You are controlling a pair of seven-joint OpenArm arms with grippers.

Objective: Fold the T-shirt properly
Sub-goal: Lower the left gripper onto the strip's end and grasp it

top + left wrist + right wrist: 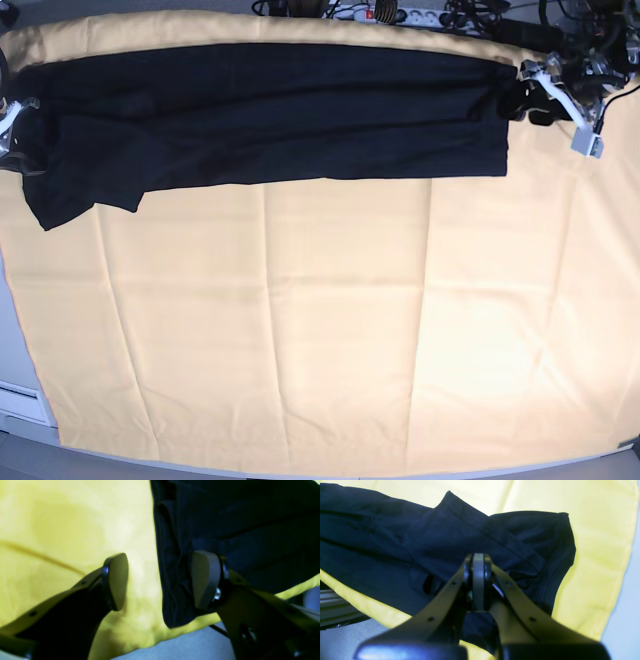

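Note:
The black T-shirt (270, 110) lies as a long folded strip across the far part of the pale yellow cloth (330, 330), with a sleeve sticking out at its left end. At the strip's right end my left gripper (520, 95) is open. In the left wrist view one of its pads (117, 580) is over the yellow cloth and the other pad (205, 580) is over the T-shirt (250, 517), so the shirt's edge runs between them. My right gripper (478, 555) is shut, pads flat together, high over the crumpled sleeve end of the T-shirt (382, 542). No fabric shows between its pads.
Cables and a power strip (400, 12) sit behind the cloth's far edge. Grey table surface (187, 645) shows past the cloth's border, and a metal rail (335, 605) lies at the edge near the right arm.

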